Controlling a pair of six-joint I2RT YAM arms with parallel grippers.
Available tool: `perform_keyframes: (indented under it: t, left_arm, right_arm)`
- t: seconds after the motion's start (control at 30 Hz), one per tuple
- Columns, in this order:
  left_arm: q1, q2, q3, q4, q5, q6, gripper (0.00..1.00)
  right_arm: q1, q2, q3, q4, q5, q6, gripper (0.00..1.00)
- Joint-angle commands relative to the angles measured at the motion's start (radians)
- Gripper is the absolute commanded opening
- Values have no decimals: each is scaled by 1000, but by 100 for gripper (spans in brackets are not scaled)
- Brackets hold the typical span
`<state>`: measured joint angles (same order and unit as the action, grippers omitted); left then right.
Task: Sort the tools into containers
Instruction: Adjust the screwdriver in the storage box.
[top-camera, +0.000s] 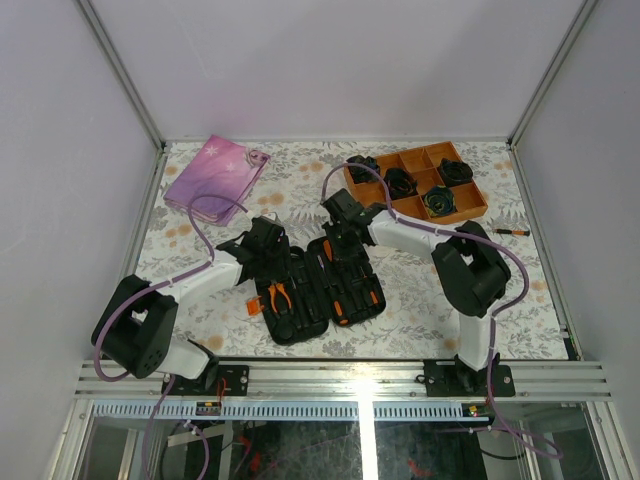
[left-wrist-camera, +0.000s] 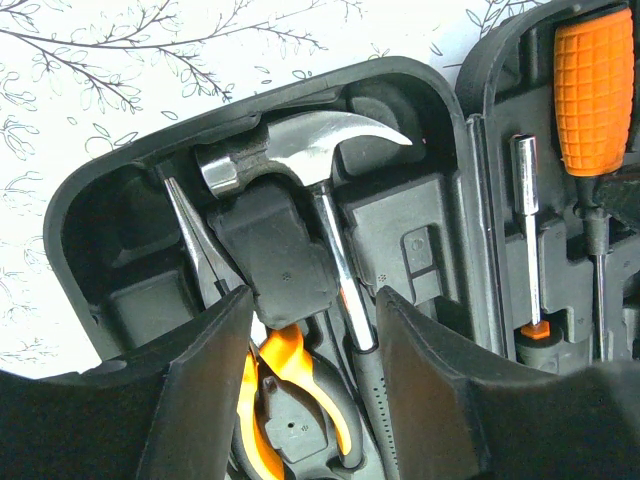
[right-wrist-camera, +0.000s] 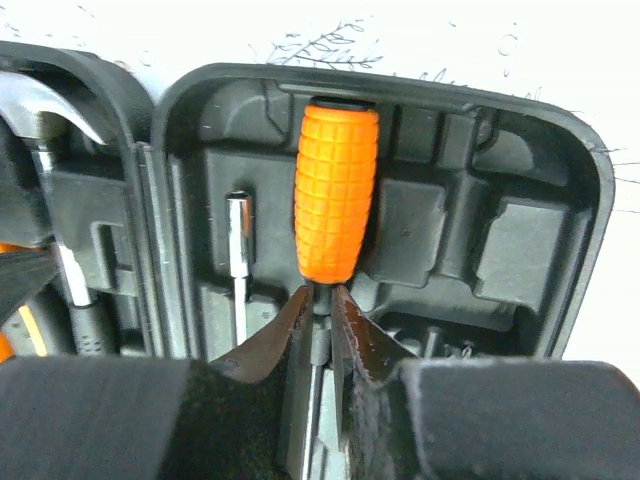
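The black tool case lies open in the middle of the table, both halves up. My right gripper is shut on the black collar of an orange-handled screwdriver, which lies in a slot of the case's right half. A slim metal driver sits in the slot beside it. My left gripper hangs open over the left half, holding nothing. Below its fingers lie a steel claw hammer and orange-handled pliers. From above, the left gripper and right gripper stand at the case's far end.
An orange compartment tray with several black rolled bundles stands at the back right. A small orange-tipped driver lies loose on the table right of it. A pink-purple pouch lies at the back left.
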<state>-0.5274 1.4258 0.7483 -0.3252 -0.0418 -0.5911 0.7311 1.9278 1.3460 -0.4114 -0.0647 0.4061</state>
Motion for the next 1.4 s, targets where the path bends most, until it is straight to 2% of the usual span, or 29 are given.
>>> perform_keyframes:
  t: [0.0, 0.23, 0.4, 0.47, 0.7, 0.77, 1.03, 1.37]
  left_arm:
    - [-5, 29, -17, 64, 17, -1, 51]
    - [-5, 30, -16, 66, 19, 0, 51]
    - [-5, 33, -13, 63, 18, 5, 51]
    - [-5, 38, -12, 61, 17, 6, 50]
    - [-9, 59, -5, 58, 29, 18, 38]
    - [-13, 67, 1, 55, 31, 23, 32]
    - [-35, 99, 14, 54, 46, 33, 13]
    - [-50, 114, 21, 57, 57, 40, 7]
  right_arm:
    - [18, 23, 48, -37, 43, -22, 18]
    - [31, 68, 89, -91, 55, -32, 9]
    - [32, 137, 161, -195, 43, -59, 0]
    - [33, 169, 189, -239, 34, -71, 0]
    - [58, 283, 246, -329, 31, -89, 0]
    - [71, 313, 249, -340, 41, -90, 0]
    - [134, 446, 197, -284, 34, -43, 0]
    - [205, 619, 141, -169, -53, 25, 0]
